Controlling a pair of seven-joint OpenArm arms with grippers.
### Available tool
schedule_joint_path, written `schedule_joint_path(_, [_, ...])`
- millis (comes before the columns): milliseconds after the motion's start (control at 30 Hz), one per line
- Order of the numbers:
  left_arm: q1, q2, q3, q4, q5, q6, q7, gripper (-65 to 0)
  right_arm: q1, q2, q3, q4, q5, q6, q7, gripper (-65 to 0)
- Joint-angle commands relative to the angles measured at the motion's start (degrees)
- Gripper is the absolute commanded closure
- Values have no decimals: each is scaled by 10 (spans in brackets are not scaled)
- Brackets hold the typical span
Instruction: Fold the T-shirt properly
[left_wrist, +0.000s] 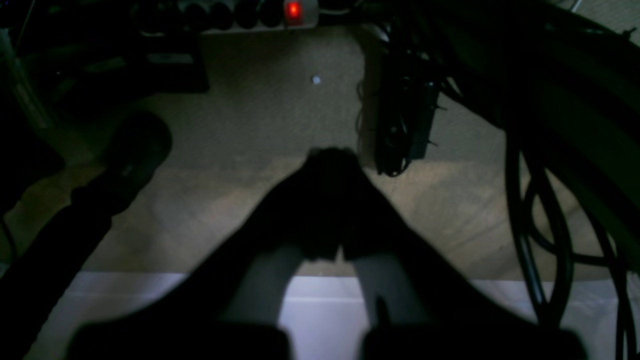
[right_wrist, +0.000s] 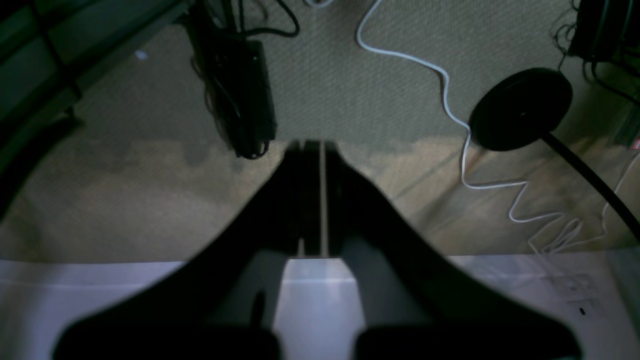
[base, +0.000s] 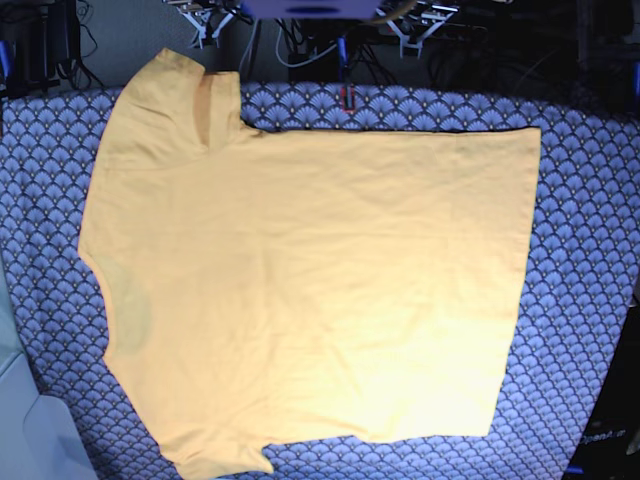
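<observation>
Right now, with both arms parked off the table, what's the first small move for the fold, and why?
Probably bring one arm in over the T-shirt toward a sleeve. It lies flat and unfolded on the patterned cloth. Both grippers show at the top edge of the base view; the left gripper and right gripper, jaws together, see only floor.

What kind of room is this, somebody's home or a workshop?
Probably a lab or workshop, not a home: a T-shirt lies flat on a patterned cloth, while a power strip and loose cables lie on the carpet below.

A blue-grey scallop-patterned cloth (base: 590, 250) covers the table, with the yellow-orange T-shirt (base: 320, 290) spread flat directly on it.
</observation>
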Motion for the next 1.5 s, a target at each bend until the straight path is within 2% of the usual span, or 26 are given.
schedule_joint_path(0, [0, 1, 0, 1, -1, -1, 2, 0, -2, 0, 0, 1, 4, 9, -1, 0])
schedule_joint_path(800, [1, 1, 0, 1, -1, -4, 0, 0, -7, 0, 1, 2, 4, 9, 0, 0])
schedule_joint_path(867, [6, 1, 0, 3, -1, -5, -1, 0, -14, 0, 1, 6, 4, 9, 16, 0])
schedule_joint_path(933, [17, 1, 0, 6, 0, -7, -9, 0, -35, 1, -2, 10, 4, 9, 64, 0])
schedule_joint_path(1000, [32, 1, 2, 6, 1, -7, -46, 0, -57, 7, -2, 10, 4, 9, 116, 0])
schedule_joint_path(1167, [106, -6, 3, 6, 2, -8, -192, 0, -135, 23, -2, 9, 4, 9, 279, 0])
schedule_joint_path(1233, [139, -16, 1, 6, 1, -31, -253, 0, -168, 30, 2, 8, 6, 9, 349, 0])
schedule_joint_path(1333, [184, -21, -1, 4, -2, -84, -345, 0, -223, 39, 3, 7, 7, 8, 474, 0])
schedule_joint_path(1400, [216, -21, -1, 4, -2, -99, -418, 0, -257, 42, 3, 7, 7, 8, 570, 0])
schedule_joint_path(1467, [248, -21, -1, 4, -2, -102, -516, 0, -291, 45, 3, 7, 7, 8, 681, 0])
